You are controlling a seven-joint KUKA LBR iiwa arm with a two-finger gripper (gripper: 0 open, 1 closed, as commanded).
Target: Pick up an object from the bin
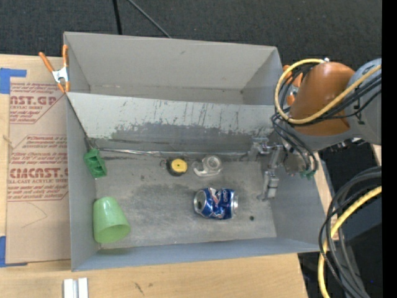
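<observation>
Dark carpet [248, 11] fills the top of the frame and a wooden table [186, 278] shows along the bottom, with the grey bin [173, 58] set between them. From the right edge the arm [371, 104] leans in over the bin's right wall. Its orange cover [322, 92] sits at the upper right, wrapped by yellow and black cables [291, 113]. Below the cover the gripper [270, 182] points down toward the floor in the right part of the bin, over bare metal. Whether it is wide or narrow cannot be told.

Nearest to it is the can [215, 203], lying left of the gripper and apart from it, at the lower centre-right of the floor. It is crushed and dented, on its side, blue with white and red marks and a silver end.

Up and slightly left of the can, near the foot of the back wall, sits a small clear piece [209, 165]. Just beside that, on its left, is a yellow disc [178, 166]. Well apart, by the left wall, a dark green block [95, 164] sits at mid height of the frame. Below it a pale green cup [109, 220] lies on its side in the lower left corner, its wider end toward the frame's bottom.
</observation>
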